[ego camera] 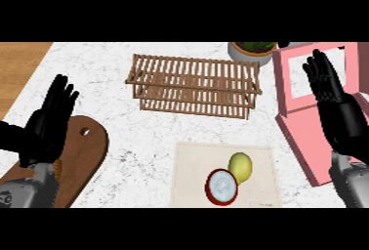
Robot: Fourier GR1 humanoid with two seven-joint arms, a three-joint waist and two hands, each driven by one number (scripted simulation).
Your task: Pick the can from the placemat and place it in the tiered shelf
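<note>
With both hands resting, fingers straight, left hand at nine o'clock, right hand at three, I'd bring the right down over the can, standing on the placemat at six beside the lemon.

Kitchen: marble counter, cutting board

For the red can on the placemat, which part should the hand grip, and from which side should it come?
Probably the round side wall of the can, approached from its right by the right hand, which is open above the pink object. The can seems upright, its round top facing the camera, so fingers and thumb can curl around the wall. The yellow-green fruit touches its upper right, so stay below that.
</note>
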